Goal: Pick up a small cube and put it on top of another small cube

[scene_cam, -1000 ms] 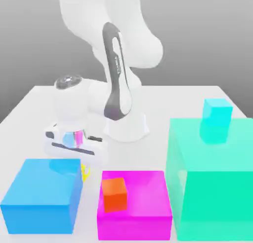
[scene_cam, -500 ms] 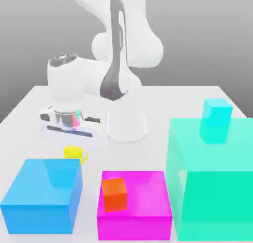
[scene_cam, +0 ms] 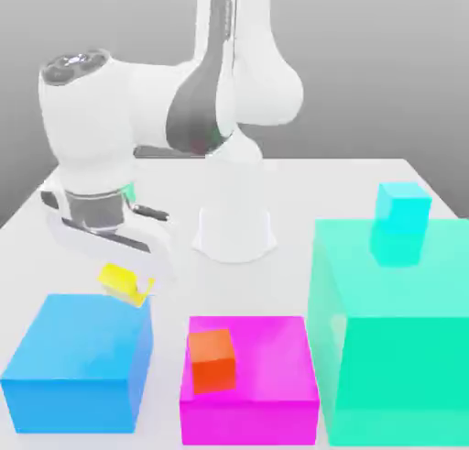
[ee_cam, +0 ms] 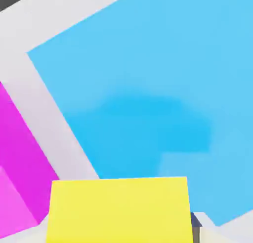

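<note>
The small yellow cube (scene_cam: 122,281) hangs tilted in the air just above the far edge of the big blue block (scene_cam: 81,358), at the exterior view's left. My gripper (scene_cam: 128,288) is shut on it from above. In the hand view the yellow cube (ee_cam: 118,210) sits close below the camera, with the blue block's top (ee_cam: 158,103) spread out beneath it. A small orange-red cube (scene_cam: 212,358) rests on the magenta block (scene_cam: 249,375). A small cyan cube (scene_cam: 401,221) stands on the tall teal block (scene_cam: 394,329).
The arm's white base (scene_cam: 235,230) stands at the table's middle back. The three big blocks line the front edge, with narrow white gaps between them. The magenta block's side (ee_cam: 20,172) shows beside the blue one in the hand view.
The arm has risen and swung toward the exterior view's left, lifting the yellow cube from the table behind the blue block to above that block's far edge. The cube now tilts.
</note>
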Controlling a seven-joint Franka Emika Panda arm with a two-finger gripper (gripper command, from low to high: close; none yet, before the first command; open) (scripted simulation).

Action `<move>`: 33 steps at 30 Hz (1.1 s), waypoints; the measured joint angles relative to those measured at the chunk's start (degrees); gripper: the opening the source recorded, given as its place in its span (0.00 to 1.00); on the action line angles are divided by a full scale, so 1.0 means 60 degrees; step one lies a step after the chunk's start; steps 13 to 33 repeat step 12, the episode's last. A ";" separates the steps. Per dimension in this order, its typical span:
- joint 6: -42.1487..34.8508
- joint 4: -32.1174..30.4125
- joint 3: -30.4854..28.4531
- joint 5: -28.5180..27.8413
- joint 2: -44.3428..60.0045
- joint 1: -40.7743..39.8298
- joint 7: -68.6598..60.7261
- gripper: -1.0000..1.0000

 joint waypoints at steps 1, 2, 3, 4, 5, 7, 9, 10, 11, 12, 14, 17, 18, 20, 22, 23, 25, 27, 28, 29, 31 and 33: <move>-0.0124 0.0224 0.0295 0.0042 0.0005 0.0197 0.0413 0.00; -0.0224 0.0431 0.0568 0.0080 0.0004 0.0409 0.0836 0.00; -0.0268 0.0598 0.0816 0.0124 -0.0012 0.0623 0.1259 0.00; -0.0240 0.0661 0.0911 0.0159 -0.0109 0.0683 0.1592 0.00; -0.0064 0.0640 0.0927 0.0149 -0.0091 0.0665 0.1802 0.00; 0.0579 0.0510 0.0941 0.0037 0.0324 0.0637 0.2035 0.00; 0.1345 0.0340 0.0931 -0.0091 0.0901 0.0645 0.2170 1.00; 0.1345 0.0340 0.0931 -0.0091 0.0901 0.0642 0.2170 1.00; 0.1345 0.0340 0.0931 -0.0091 0.0901 0.0640 0.2170 1.00; 0.1345 0.0340 0.0931 -0.0091 0.0901 0.0639 0.2170 1.00; 0.1345 0.0340 0.0931 -0.0091 0.0901 0.0639 0.2170 1.00; 0.1345 0.0340 0.0931 -0.0091 0.0901 0.0639 0.2170 1.00; 0.1345 0.0340 0.0931 -0.0091 0.0901 0.0639 0.2170 1.00; 0.1345 0.0340 0.0931 -0.0091 0.0901 0.0639 0.2170 1.00; 0.1345 0.0340 0.0931 -0.0091 0.0901 0.0639 0.2170 1.00; 0.1345 0.0340 0.0931 -0.0091 0.0901 0.0639 0.2170 1.00; 0.1345 0.0340 0.0931 -0.0091 0.0901 0.0639 0.2170 1.00; 0.1345 0.0340 0.0931 -0.0091 0.0901 0.0639 0.2170 1.00; 0.1345 0.0340 0.0931 -0.0091 0.0901 0.0639 0.2170 1.00; 0.1345 0.0340 0.0931 -0.0091 0.0901 0.0639 0.2170 1.00; 0.1345 0.0340 0.0931 -0.0091 0.0901 0.0639 0.2170 1.00; 0.1345 0.0340 0.0931 -0.0091 0.0901 0.0639 0.2170 1.00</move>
